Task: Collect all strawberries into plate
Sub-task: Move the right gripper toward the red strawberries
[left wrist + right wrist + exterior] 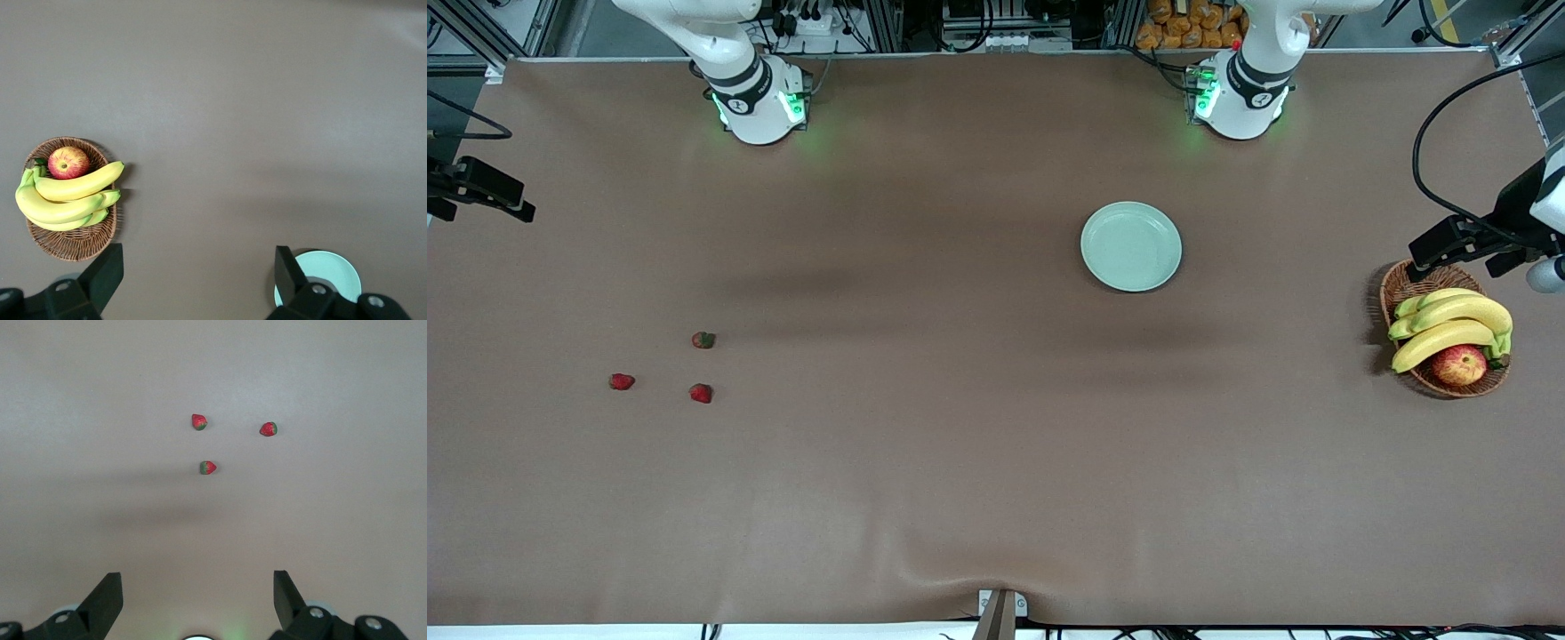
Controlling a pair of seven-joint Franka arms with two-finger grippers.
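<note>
Three tiny red strawberries with green caps lie loose on the brown table cover (960, 462), grouped toward the right arm's end: one (703, 340) farthest from the front camera, one (701, 393) just nearer to the camera than it, and one (622, 381) off to the side toward the table's edge. None touches another. The right gripper (197, 600) hangs high in the air with its black fingers (107, 597) spread wide and nothing between them; the three berries sit on the cloth well below it and ahead of its fingertips.

The round, shallow, pale mint-green plate (1131, 246) rests bare near the left arm's base, well apart from the berries. The left gripper (197, 280) also hangs high, jaws fully apart and holding nothing; the plate lies just under one finger (287, 273), and the brown wicker basket (1398, 289) of yellow bananas (1449, 324) and a red-yellow apple (1458, 364) is below its other finger.
</note>
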